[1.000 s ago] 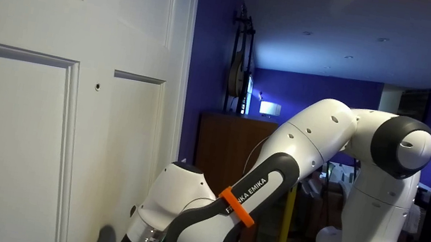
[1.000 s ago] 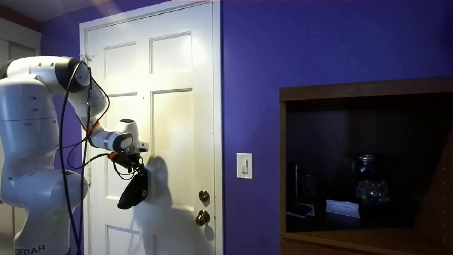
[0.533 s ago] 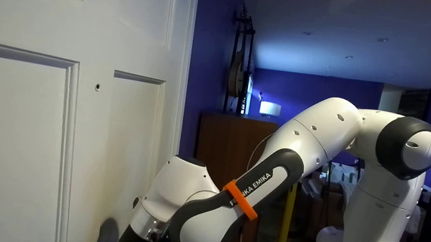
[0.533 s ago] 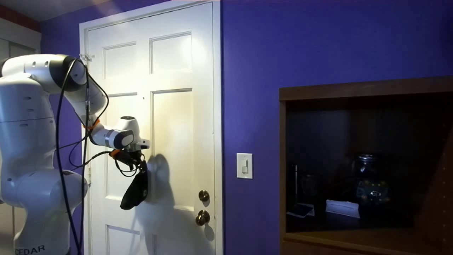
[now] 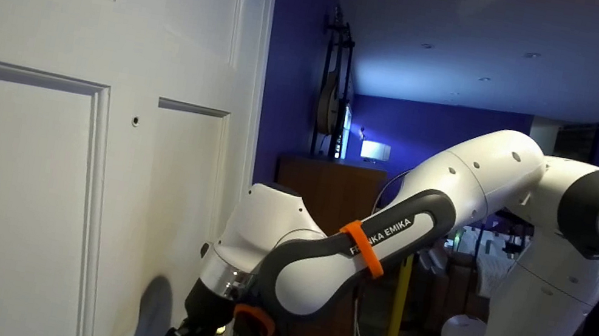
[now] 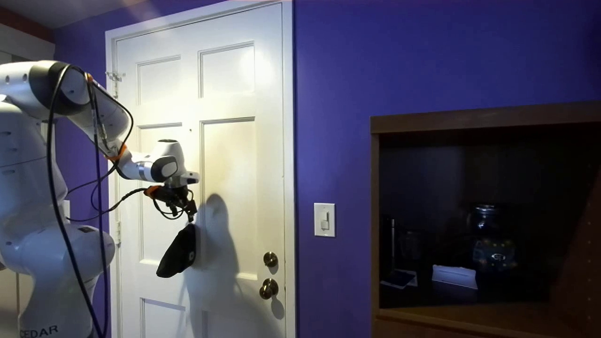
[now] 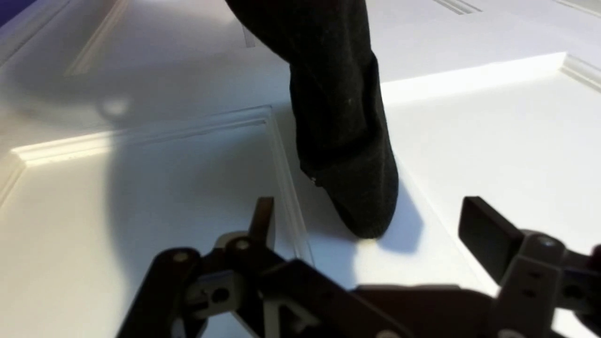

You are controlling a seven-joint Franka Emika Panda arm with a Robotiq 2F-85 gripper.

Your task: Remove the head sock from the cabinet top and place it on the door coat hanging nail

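Two fingers: wide apart in front of the door.
Gripper: jaws well spread, hold on nothing; in an exterior view the tips are near the door face, just above the head sock.
White arm: in both exterior views, stretched out in front of the door, wrist bent down close to it; orange strap round the forearm.
Head sock: black, hangs at the door, narrow end up; in the wrist view it shows beyond the fingers, in the gap between them, apart from both. What bears it on the door cannot be made out.
Shadow: on the door, beside the head sock.
Door: white, panelled, set in a purple wall.
Knob: on the door, at the edge away from the arm; round lock just above it.
Light switch: on the wall, just beside the door, knob side.
Brown cabinet: farther from the door, same side; jar and flat white item inside, dimly lit.
Guitar: on the wall, past the door.
Lamp: lit, well past the door.
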